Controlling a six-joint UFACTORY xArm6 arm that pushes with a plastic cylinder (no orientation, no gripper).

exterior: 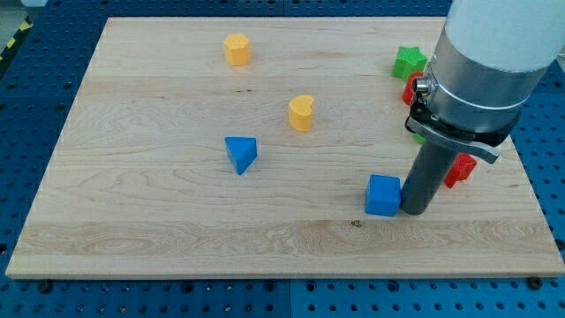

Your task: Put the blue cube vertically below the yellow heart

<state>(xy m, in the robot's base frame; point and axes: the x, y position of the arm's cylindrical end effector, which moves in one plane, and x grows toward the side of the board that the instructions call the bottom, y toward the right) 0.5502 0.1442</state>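
We are seeing a pale wooden board (177,221) lying on a blue perforated table (547,203), and near the view's top a yellow hexagonal block (237,49) is sitting alone. A blue triangular block (240,154) is resting left of the board's middle, well apart from the others. At the view's right a green star-shaped block (408,62) is standing close to the board's edge, with a red block (410,89) just below it and another red block (460,170) lower down, both partly hidden, so we are not making out their shapes
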